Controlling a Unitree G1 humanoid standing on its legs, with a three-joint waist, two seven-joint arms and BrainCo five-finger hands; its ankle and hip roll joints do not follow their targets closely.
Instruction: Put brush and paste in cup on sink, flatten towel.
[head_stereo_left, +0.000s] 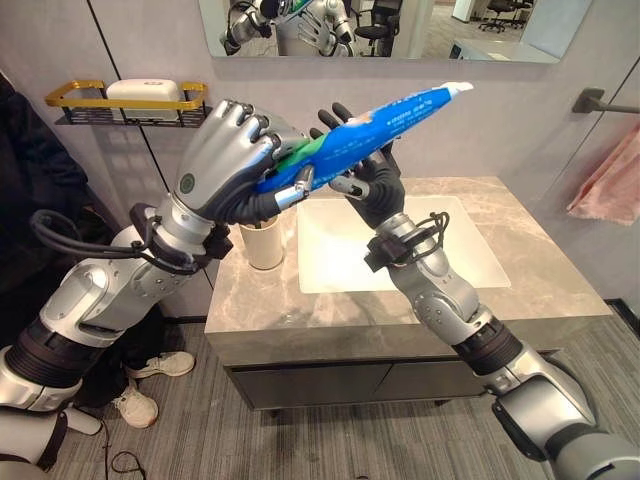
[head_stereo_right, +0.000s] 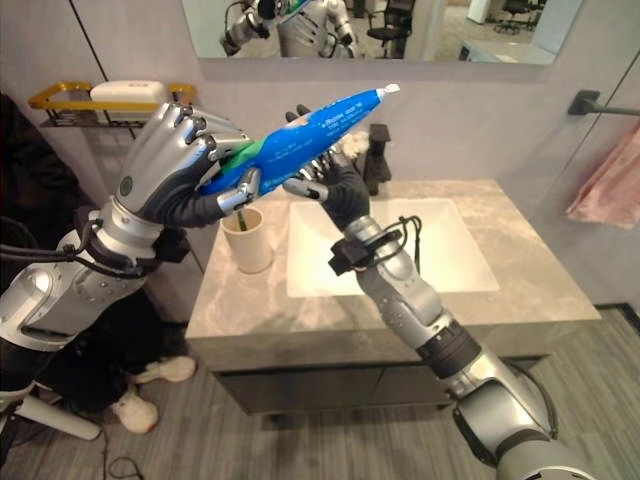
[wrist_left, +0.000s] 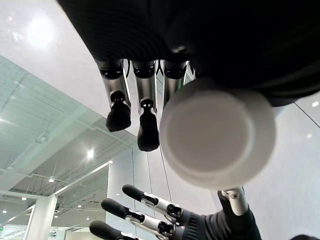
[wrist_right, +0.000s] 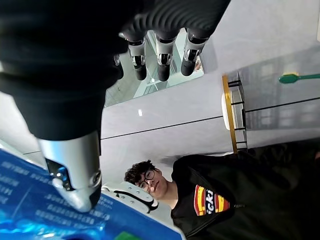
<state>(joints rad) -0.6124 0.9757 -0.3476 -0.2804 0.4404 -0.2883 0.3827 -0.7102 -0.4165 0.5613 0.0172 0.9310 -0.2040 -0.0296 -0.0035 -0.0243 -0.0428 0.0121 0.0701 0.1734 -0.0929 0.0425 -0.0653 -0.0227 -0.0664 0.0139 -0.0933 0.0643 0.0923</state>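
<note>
A blue toothpaste tube (head_stereo_left: 385, 125) is held slanted in the air above the sink (head_stereo_left: 480, 270). My left hand (head_stereo_left: 225, 155) is curled round its lower end, and its white cap (wrist_left: 217, 137) shows beside that hand's fingers (wrist_left: 120, 115). My right hand (head_stereo_left: 375, 190) is open against the tube's middle: the fingers stand straight behind it and the thumb (wrist_right: 75, 175) rests on the blue side. A cream cup (head_stereo_right: 248, 240) stands on the counter left of the basin, with a green brush handle (head_stereo_right: 241, 205) poking out. A pink towel (head_stereo_left: 610, 180) hangs bunched on the right wall.
A gold wire shelf (head_stereo_left: 70, 95) holding a white soap box hangs on the left wall. A dark faucet (head_stereo_right: 378, 155) stands behind the basin, under a mirror. A person in a black top (wrist_right: 225, 200) stands at the left, with shoes (head_stereo_left: 160, 365) on the floor.
</note>
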